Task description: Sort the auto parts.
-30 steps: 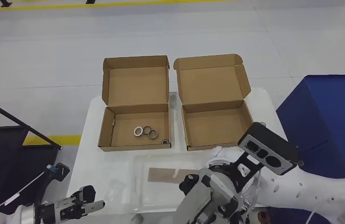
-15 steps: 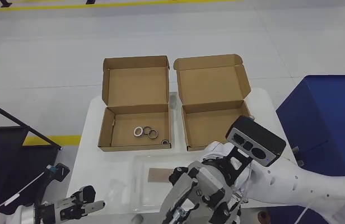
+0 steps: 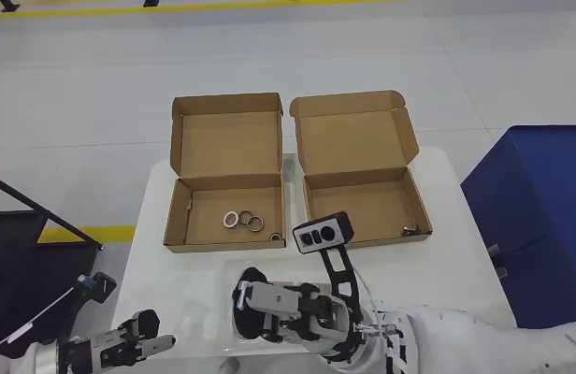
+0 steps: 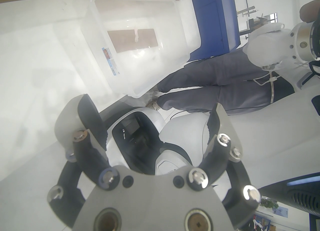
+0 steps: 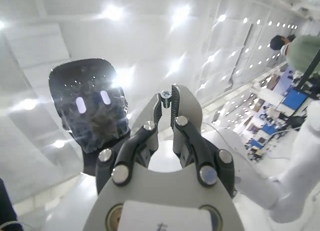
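Right gripper (image 5: 166, 96) is pinching a small socket-head bolt (image 5: 165, 101) between its toothed tips. Jaws are sitting narrow, closed on the shank, with the bolt head out at the tip end. In the right wrist view the gripper is pointing up toward the ceiling lights (image 5: 110, 12). From the top, the right arm (image 3: 288, 313) is hanging over the clear bin (image 3: 230, 299) at the near edge of the table (image 3: 176, 280); can't pick out the bolt from there. Left gripper (image 4: 150, 103) is sitting spread wide with nothing between the fingers (image 4: 86, 114). The top view is showing it (image 3: 150, 337) low at the near left corner, off the table edge and well apart from the bin. The left wrist view is showing the bin (image 4: 100, 49) tilted across the picture, with a brown card (image 4: 132, 40) lying flat on its floor. Two open cardboard boxes are standing side by side beyond the bin, lids folded back. Left box (image 3: 202, 208) is holding three rings (image 3: 243, 221) bunched together near its middle, plus a smaller part (image 3: 276, 236) by its near right corner. Right box (image 3: 358, 210) is holding one small metal piece (image 3: 414, 227) in its near right corner; too small to tell what kind. A blue cabinet (image 3: 531, 215) is standing just right of the table.
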